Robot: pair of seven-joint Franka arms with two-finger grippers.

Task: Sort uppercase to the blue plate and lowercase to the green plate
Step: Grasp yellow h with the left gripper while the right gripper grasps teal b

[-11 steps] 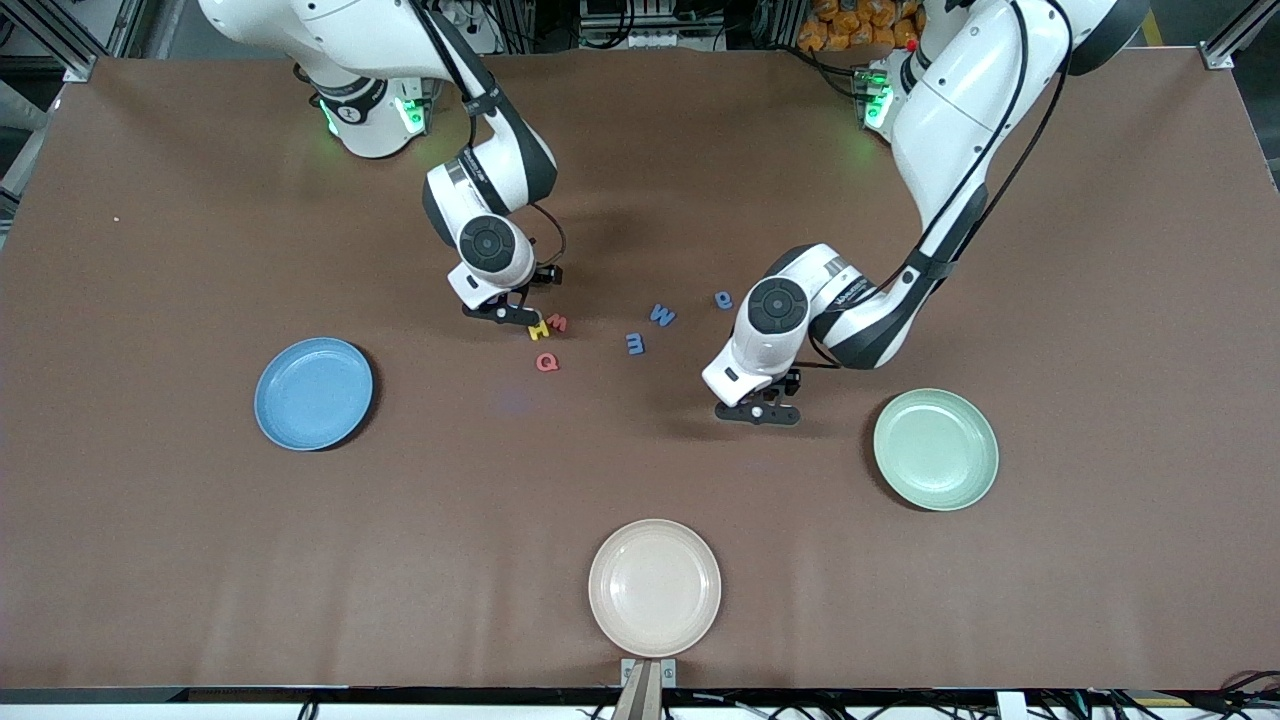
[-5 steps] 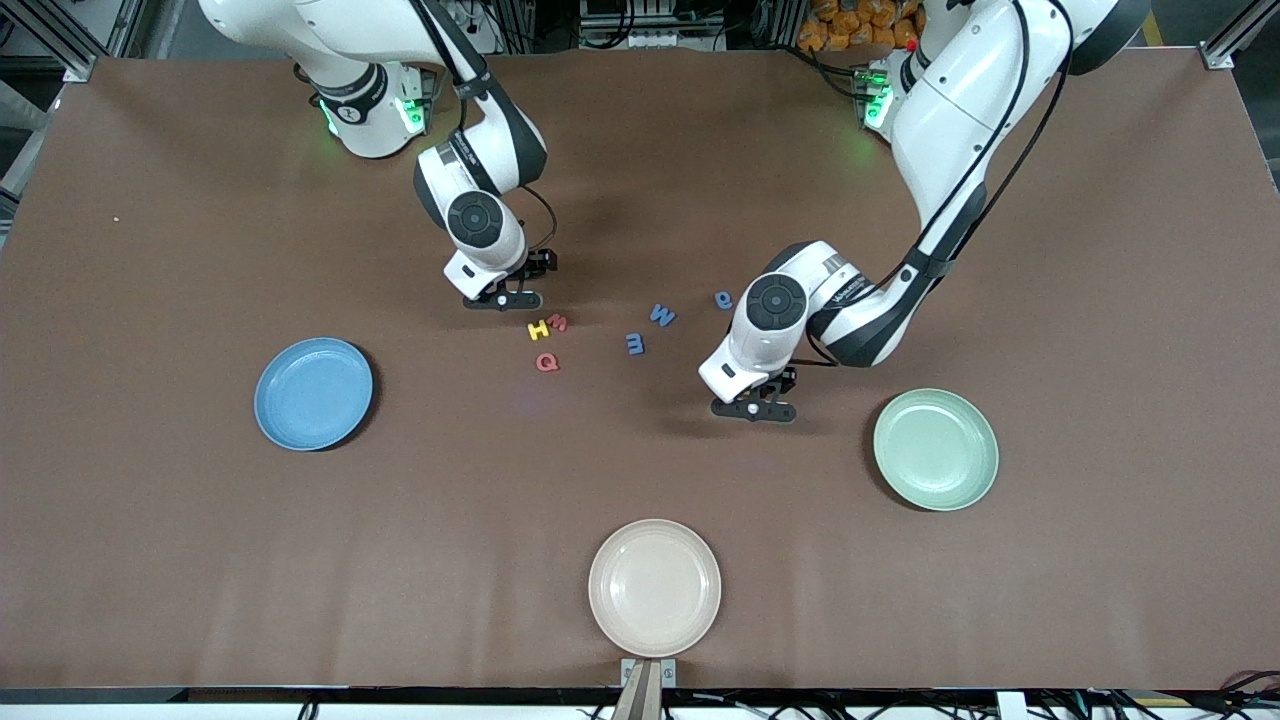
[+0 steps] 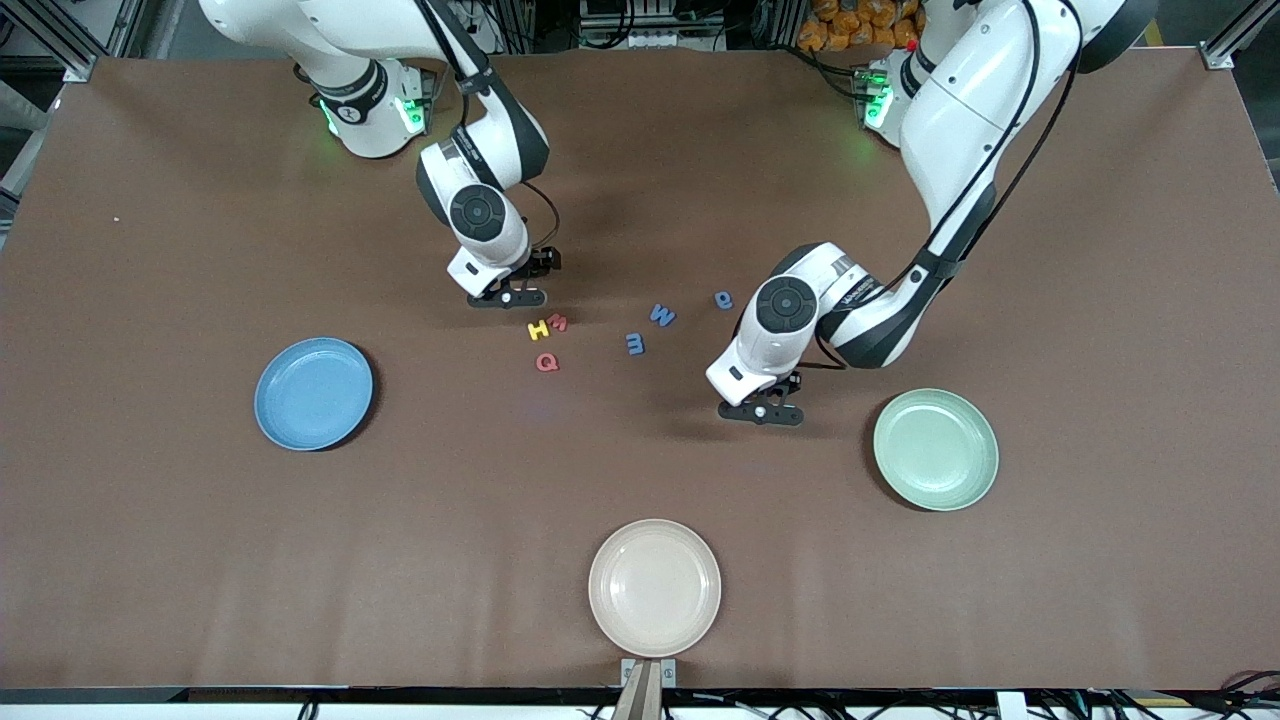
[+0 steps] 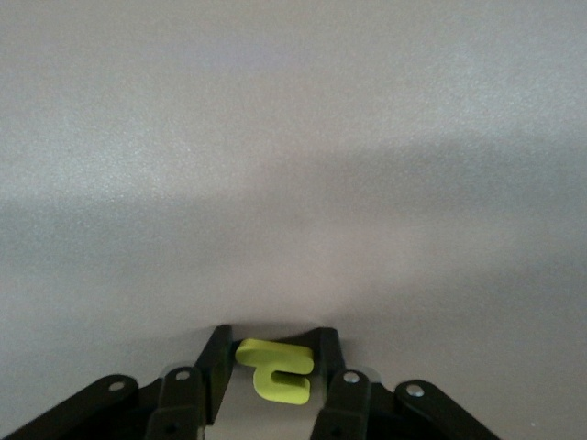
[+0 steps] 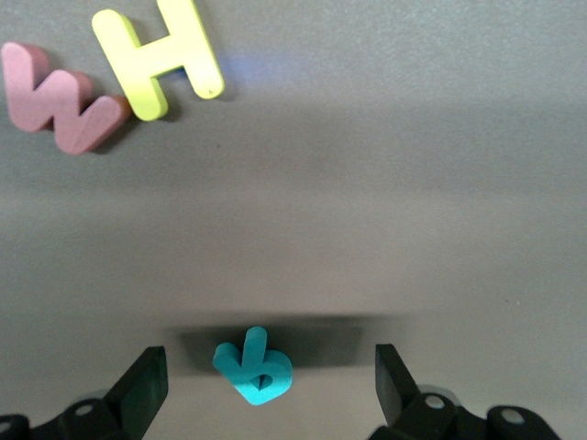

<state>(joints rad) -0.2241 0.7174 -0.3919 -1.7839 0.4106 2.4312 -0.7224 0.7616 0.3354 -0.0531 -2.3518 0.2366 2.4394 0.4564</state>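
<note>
Green plate (image 3: 936,449) and blue plate (image 3: 313,393) sit empty at either end of the surface (image 3: 640,560). Nearer the camera, the left claw (image 4: 268,390) has its fingers narrowed around a yellow lowercase letter (image 4: 274,368). Red Q (image 3: 546,362), yellow H (image 3: 538,329) follow. Right claw (image 5: 271,380) stands wide around a teal letter (image 5: 253,368).

The round sky-blue plate (image 3: 313,393) lies flat toward the right arm's end of the tabletop (image 3: 200,560). The round mint-green plate (image 3: 935,449) lies toward the left arm's end. Small foam letters lie flat between them: a yellow H (image 3: 538,329) touching a red w (image 3: 557,321), a red Q (image 3: 546,362) just nearer the camera, then a blue m (image 3: 635,344), a blue W (image 3: 662,315) and a blue a (image 3: 723,299). A teal R (image 5: 253,368) lies under the right gripper (image 3: 508,297). A yellow r-like letter (image 4: 275,368) lies under the left gripper (image 3: 760,412).
</note>
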